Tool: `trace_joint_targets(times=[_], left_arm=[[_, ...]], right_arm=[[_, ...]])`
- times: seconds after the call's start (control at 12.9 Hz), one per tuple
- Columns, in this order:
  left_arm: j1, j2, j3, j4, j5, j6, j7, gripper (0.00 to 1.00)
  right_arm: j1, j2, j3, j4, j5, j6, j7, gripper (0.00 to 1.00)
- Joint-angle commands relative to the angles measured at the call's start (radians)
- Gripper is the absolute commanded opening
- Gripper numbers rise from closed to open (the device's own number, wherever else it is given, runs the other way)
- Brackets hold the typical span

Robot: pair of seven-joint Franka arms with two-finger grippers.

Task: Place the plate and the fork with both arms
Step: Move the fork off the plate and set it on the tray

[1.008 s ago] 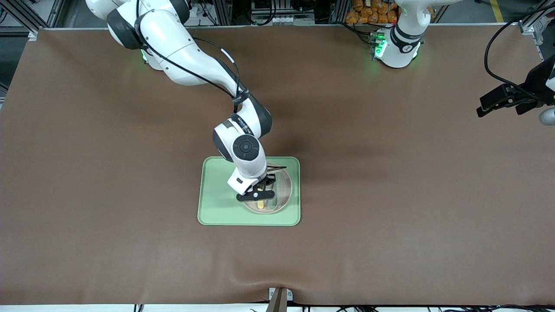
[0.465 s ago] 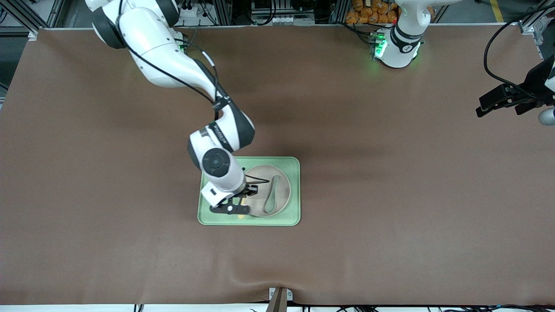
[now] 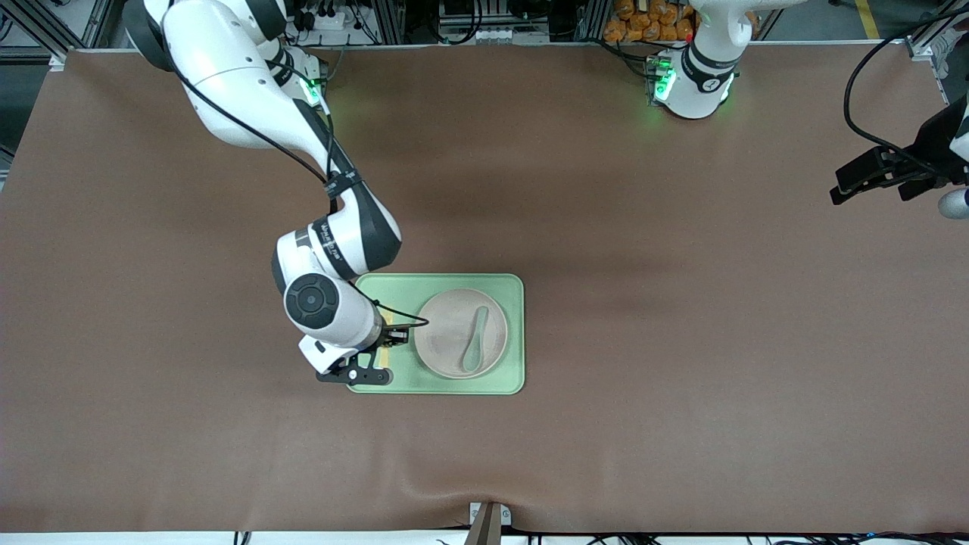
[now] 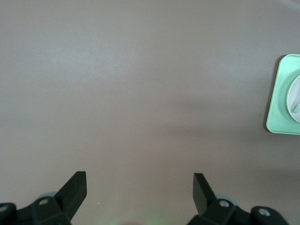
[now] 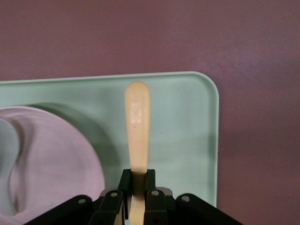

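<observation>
the fork [image 5: 137, 123] has been carried off the plate [image 3: 460, 333] within the last second and is now held over the bare strip of the green tray [image 3: 515, 333] beside it, pinched around its middle by the right gripper [image 3: 376, 362]; a set-down beside the plate appears close. a teal spoon [image 3: 475, 341] lies on the plate. the fork is seen as pale yellow, smooth, with a rounded handle. the left gripper [image 3: 870, 178] is kept waiting, spread wide, over the left arm's end of the table.

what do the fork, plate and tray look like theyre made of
Fork: likely matte plastic, a smooth, uniform pastel yellow, held in the right hand.
Plate: probably plastic or melamine, pale pink-beige with a dull sheen.
Tray: possibly silicone or soft plastic, light green with rounded corners and a raised rim.
</observation>
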Motion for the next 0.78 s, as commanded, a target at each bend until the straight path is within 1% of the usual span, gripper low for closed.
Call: trace_joint_targets(times=[0.0, 0.08, 0.23, 0.39, 0.7], left_arm=[[0.000, -0.022, -0.004, -0.019, 0.007, 0.013, -0.003, 1.00], [0.000, -0.023, -0.006, -0.019, 0.007, 0.013, -0.006, 1.00], [-0.002, -0.023, -0.006, -0.019, 0.007, 0.011, -0.008, 1.00], [-0.003, -0.022, -0.006, -0.019, 0.018, 0.013, 0.002, 1.00], [-0.003, -0.023, -0.006, -0.021, 0.018, 0.011, 0.000, 1.00]], right_arm=[[-0.016, -0.099, 0.014, -0.236, 0.020, 0.178, -0.040, 0.00], [-0.015, -0.107, 0.014, -0.272, 0.020, 0.216, -0.040, 0.00], [-0.003, -0.101, 0.014, -0.288, 0.021, 0.236, -0.034, 0.00], [0.000, -0.102, 0.014, -0.350, 0.021, 0.323, -0.030, 0.00], [0.013, -0.096, 0.014, -0.363, 0.021, 0.339, -0.017, 0.00]])
